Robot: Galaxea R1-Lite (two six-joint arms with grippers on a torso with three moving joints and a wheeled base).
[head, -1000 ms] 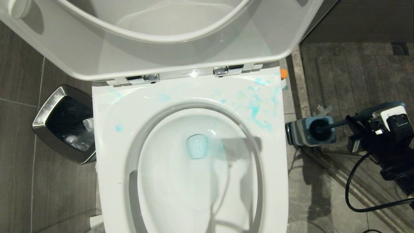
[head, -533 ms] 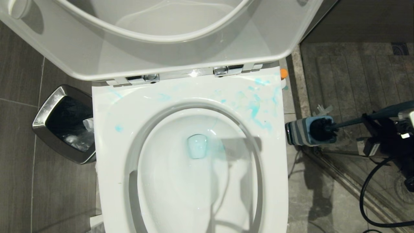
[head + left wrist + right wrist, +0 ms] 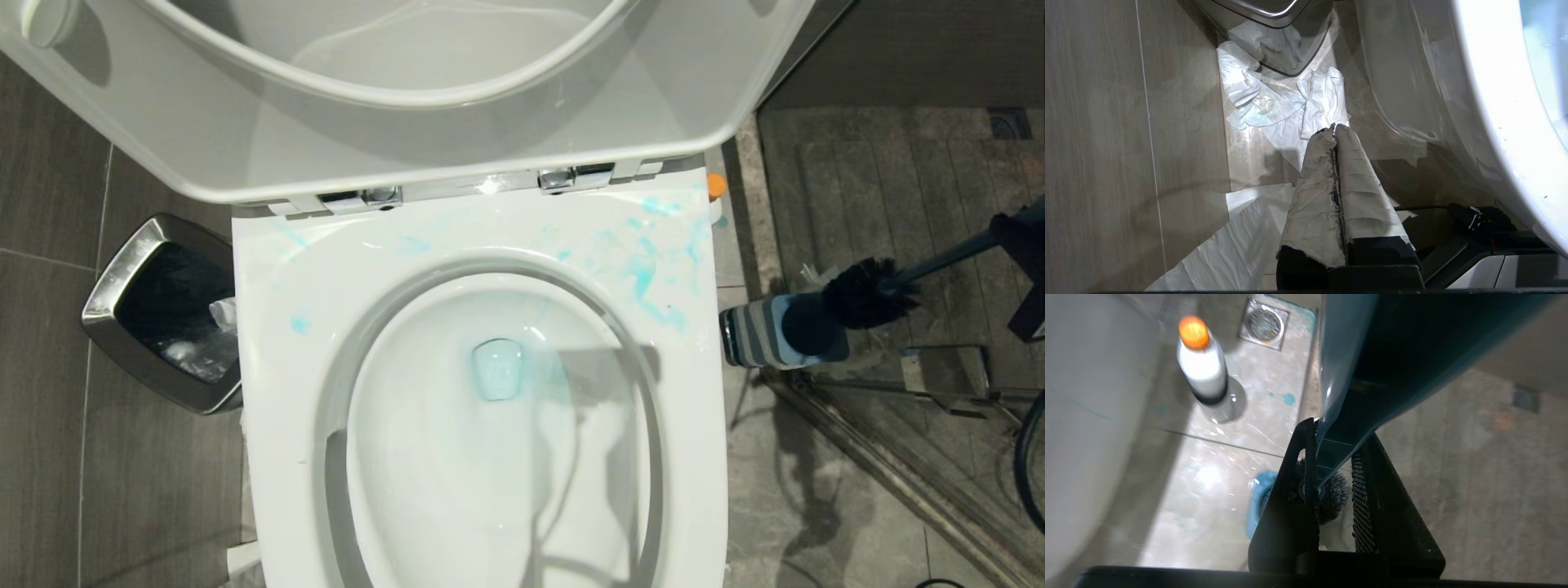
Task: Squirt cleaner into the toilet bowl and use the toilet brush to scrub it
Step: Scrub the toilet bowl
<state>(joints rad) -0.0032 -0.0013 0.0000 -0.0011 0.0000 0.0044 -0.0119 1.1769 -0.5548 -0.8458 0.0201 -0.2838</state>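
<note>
My right claw (image 3: 1333,486) is clamped on the blue-grey handle of the toilet brush (image 3: 869,291), jaws drawn in narrow around the shaft. In the head view the claw sits at the right edge of the picture. From the claw the brush's long axis runs down and toward the toilet; its black bristle head is the far end and points at the toilet side. The head hangs just above its square holder (image 3: 775,331), clear of the opening.

Beyond the holder from the claw lies the toilet bowl (image 3: 498,457), seat and lid raised, teal streaks across the rear rim and pale blue water at the drain. The cleaner bottle (image 3: 1202,367) stands upright on the floor beside the toilet base, orange cap on, past the brush head from the claw, near a floor drain (image 3: 1263,324).

My left claw (image 3: 1334,130) hangs low beside the bowl, tape-wrapped fingers pressed together, holding nothing, above crumpled tissues (image 3: 1274,102) by the steel bin (image 3: 163,314).
</note>
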